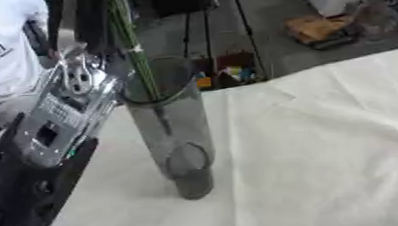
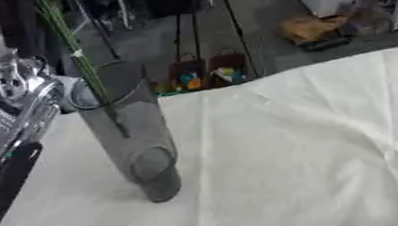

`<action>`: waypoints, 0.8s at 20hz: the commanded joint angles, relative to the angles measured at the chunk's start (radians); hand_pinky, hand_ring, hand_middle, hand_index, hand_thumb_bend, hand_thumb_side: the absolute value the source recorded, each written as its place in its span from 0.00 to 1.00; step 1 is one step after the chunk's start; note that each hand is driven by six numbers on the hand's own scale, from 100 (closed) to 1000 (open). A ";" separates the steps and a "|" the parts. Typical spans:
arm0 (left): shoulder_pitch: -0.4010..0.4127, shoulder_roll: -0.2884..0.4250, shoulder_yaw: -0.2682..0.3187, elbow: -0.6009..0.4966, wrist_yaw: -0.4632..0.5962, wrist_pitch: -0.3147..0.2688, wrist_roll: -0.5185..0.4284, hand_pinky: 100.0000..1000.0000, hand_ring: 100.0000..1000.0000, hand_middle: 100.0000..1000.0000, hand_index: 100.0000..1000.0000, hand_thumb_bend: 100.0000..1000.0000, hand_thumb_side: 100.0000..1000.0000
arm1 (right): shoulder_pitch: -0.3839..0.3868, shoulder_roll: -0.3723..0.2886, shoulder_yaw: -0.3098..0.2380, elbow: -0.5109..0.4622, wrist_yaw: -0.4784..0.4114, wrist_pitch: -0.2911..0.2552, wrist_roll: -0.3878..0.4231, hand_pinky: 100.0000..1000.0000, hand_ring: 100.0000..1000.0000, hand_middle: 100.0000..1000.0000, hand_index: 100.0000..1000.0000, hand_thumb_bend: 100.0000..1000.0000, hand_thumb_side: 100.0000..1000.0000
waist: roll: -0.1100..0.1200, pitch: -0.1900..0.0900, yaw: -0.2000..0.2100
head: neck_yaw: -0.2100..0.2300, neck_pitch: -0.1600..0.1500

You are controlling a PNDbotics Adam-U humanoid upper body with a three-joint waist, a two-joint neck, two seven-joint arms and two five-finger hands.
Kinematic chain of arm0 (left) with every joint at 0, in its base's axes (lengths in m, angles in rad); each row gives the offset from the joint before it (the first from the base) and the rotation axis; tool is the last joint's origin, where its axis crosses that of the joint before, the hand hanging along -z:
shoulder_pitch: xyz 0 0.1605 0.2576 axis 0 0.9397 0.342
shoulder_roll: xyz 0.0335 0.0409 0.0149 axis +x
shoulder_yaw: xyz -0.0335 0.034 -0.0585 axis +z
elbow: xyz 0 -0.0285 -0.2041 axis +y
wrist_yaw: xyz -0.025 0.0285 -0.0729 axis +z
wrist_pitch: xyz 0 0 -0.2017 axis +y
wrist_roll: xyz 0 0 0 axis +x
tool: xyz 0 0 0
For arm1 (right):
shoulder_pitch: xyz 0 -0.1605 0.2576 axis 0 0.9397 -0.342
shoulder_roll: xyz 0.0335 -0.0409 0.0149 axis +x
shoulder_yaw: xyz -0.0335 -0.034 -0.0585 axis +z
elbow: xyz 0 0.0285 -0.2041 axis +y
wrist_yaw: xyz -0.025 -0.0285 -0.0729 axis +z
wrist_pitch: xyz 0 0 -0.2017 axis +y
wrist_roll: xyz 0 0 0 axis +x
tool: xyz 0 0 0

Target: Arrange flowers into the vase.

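I am looking at the vase [image 1: 173,132], a tall smoky glass cylinder standing near the left edge of the white cloth [image 1: 328,151], and green stems [image 1: 138,64] are running down through its rim and out past the top of the picture, so the blooms are cut off from me. To the right and toward the near side the cloth is lying wide and creased, giving me plenty of open room; to the left the cloth is carrying on past the vase. My left arm [image 1: 58,120], silver and black, is coming in there from the lower left and sitting just beside the glass, its upper end near the rim. The left hand [image 1: 79,76] is showing only as a blurred silver shape beside the stems, and I cannot tell whether its fingers are spread, pressed together or pinching a stem. Beyond the far edge of the cloth I am making out a dark floor and some small coloured things.
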 commanded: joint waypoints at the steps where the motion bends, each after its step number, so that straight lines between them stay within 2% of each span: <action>1: -0.011 0.028 0.010 0.000 0.013 0.013 0.000 0.32 0.29 0.30 0.11 0.00 0.87 | -0.005 -0.011 -0.009 -0.018 0.004 -0.002 -0.006 0.56 0.70 0.58 0.71 0.00 1.00 | -0.010 -0.028 0.000 | -0.003 -0.015; 5: -0.008 0.026 0.011 0.004 0.020 0.020 0.005 0.32 0.29 0.33 0.22 0.00 0.89 | -0.005 -0.010 -0.009 -0.018 0.007 -0.001 -0.009 0.56 0.70 0.58 0.71 0.00 1.00 | -0.010 -0.028 0.001 | -0.004 -0.017; 10: -0.002 0.026 0.009 0.007 0.026 0.015 0.013 0.34 0.33 0.44 0.34 0.00 0.90 | -0.007 -0.009 -0.009 -0.018 0.008 -0.001 -0.009 0.56 0.70 0.58 0.71 0.00 1.00 | -0.010 -0.028 0.000 | -0.009 -0.024; 16: 0.009 0.042 0.003 0.001 -0.003 0.004 -0.007 0.35 0.34 0.45 0.35 0.00 0.80 | -0.005 -0.008 -0.010 -0.018 0.010 0.002 -0.010 0.56 0.70 0.58 0.71 0.00 1.00 | -0.009 -0.029 0.002 | -0.014 -0.020</action>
